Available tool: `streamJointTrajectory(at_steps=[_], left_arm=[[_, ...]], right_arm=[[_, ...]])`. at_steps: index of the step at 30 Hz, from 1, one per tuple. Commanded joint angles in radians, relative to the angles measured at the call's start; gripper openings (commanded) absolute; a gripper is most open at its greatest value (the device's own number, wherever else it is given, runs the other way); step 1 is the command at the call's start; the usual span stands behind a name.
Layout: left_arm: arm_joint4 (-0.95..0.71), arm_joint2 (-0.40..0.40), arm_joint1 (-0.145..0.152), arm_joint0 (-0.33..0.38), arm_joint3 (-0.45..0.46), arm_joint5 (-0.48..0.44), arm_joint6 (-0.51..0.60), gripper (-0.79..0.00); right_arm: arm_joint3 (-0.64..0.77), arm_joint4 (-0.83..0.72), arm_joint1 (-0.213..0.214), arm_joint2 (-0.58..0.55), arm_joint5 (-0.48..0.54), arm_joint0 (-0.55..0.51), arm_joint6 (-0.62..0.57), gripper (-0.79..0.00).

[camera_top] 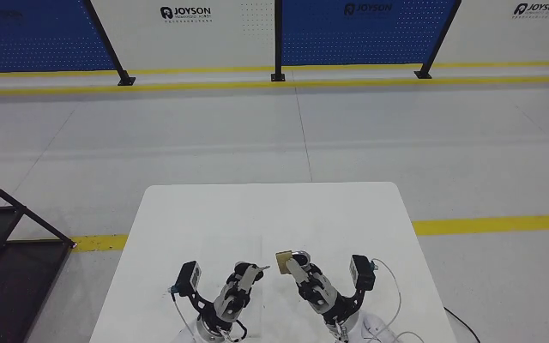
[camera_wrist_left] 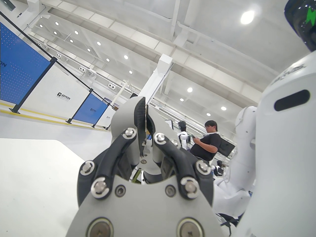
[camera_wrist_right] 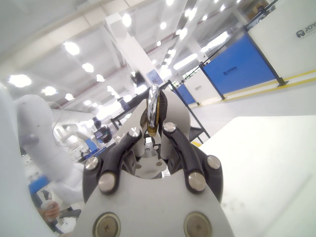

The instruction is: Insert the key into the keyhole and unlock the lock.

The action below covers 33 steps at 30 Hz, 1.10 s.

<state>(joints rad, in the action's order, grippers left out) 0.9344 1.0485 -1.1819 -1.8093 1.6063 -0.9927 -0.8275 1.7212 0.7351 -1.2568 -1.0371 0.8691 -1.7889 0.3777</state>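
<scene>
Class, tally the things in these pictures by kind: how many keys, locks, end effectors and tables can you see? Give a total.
key: 1
lock: 1
end effector: 2 (left end effector, right end effector)
table: 1
Total: 5

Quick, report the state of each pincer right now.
Left pincer: closed, holding the key.
Right pincer: closed, holding the lock.
</scene>
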Motion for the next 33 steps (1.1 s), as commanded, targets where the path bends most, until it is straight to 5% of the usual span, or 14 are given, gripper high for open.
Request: streamJointTrajectory(at_steps=[1,33], left_arm=[[-0.002,-0.004,-0.004,0.006,-0.008,-0.004,0.004,-0.785],[-0.013,-0.027,-0.027,0.044,-0.038,-0.020,0.020,-0.785]], right_arm=[[0.000,0.000,0.000,0.000,0.000,0.000,0.000,-0.785],[0.000,0.000,0.000,0.000,0.000,0.000,0.000,-0.785]])
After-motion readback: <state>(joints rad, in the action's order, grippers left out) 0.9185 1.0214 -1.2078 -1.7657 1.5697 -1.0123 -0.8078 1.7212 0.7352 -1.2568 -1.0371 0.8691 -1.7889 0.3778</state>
